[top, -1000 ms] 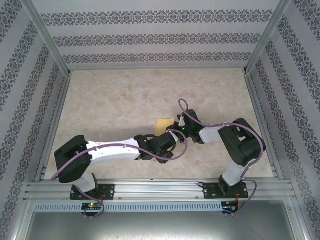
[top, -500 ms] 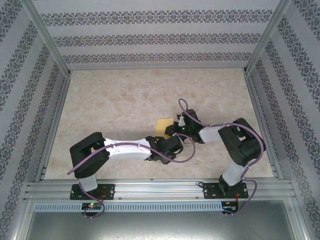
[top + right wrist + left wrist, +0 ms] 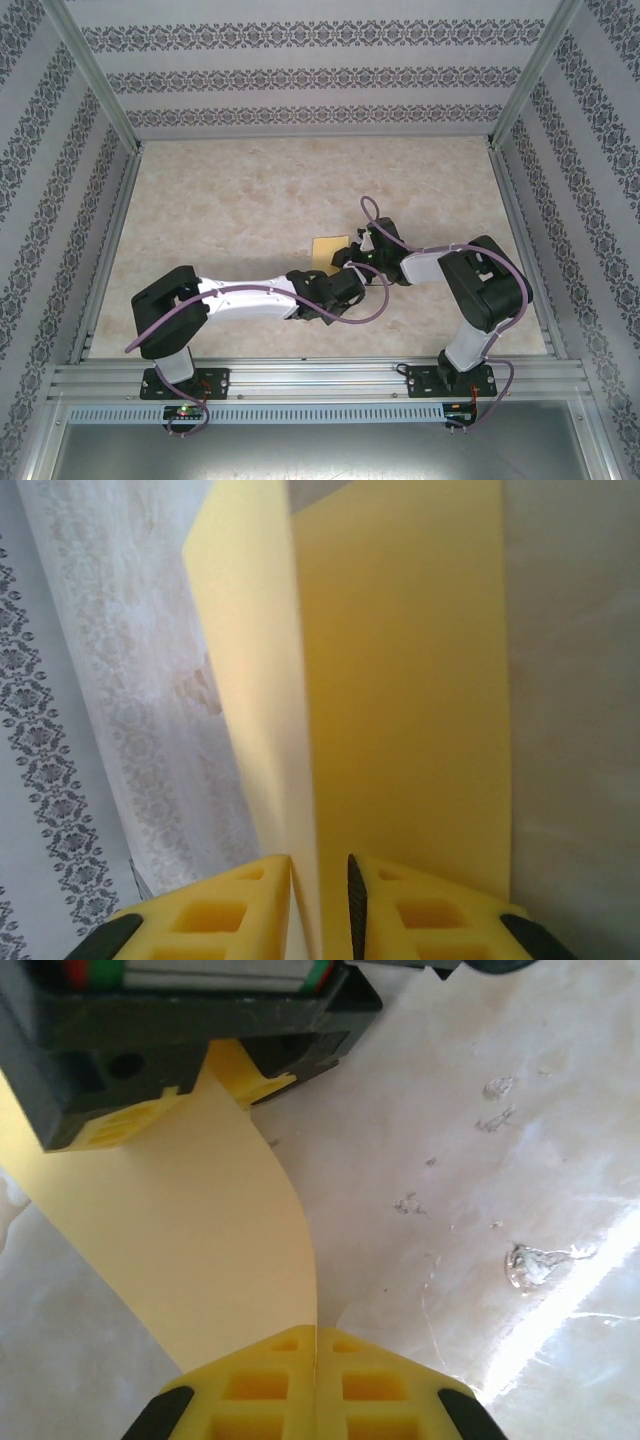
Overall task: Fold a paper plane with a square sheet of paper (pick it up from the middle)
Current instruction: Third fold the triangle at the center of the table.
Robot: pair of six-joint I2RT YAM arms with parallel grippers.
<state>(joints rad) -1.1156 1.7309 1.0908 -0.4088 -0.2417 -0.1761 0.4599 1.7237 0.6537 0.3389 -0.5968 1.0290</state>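
Left gripper (image 3: 315, 1358) clamped on the yellow sheet (image 3: 200, 1250) — right gripper (image 3: 320, 890) slightly parted around its fold, far edge cut off.

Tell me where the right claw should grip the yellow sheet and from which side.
Take the sheet at its near edge, on the fold line, coming edge-on, one finger per face. It is thin and bowed; a flat approach would likely push it. The right claw straddles that edge; the left claw pinches the far end.
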